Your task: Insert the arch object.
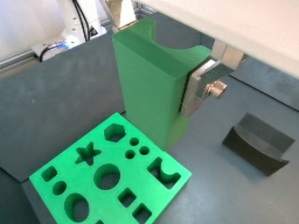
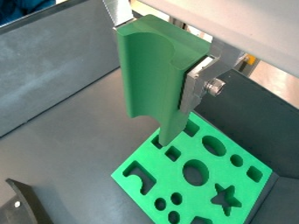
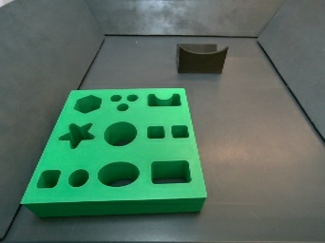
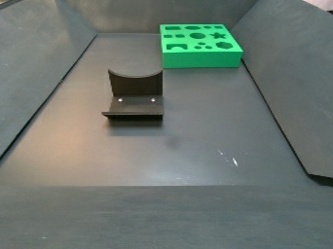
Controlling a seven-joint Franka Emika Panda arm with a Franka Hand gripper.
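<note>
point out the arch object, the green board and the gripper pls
arch object [image 3: 200, 58]: side view, front face below the notch.
green board [image 3: 102, 195]: side view, bare top near the front edge.
gripper [image 1: 194, 87]: wrist view, between the fingers, on the tall green bar held there.

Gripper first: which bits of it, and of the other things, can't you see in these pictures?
- Gripper: out of frame in both side views, so its height above the floor cannot be told.
- Its far finger: hidden behind the green bar in both wrist views. Only one finger shows.
- Arch object: cut off by the picture's edge in a wrist view.
</note>
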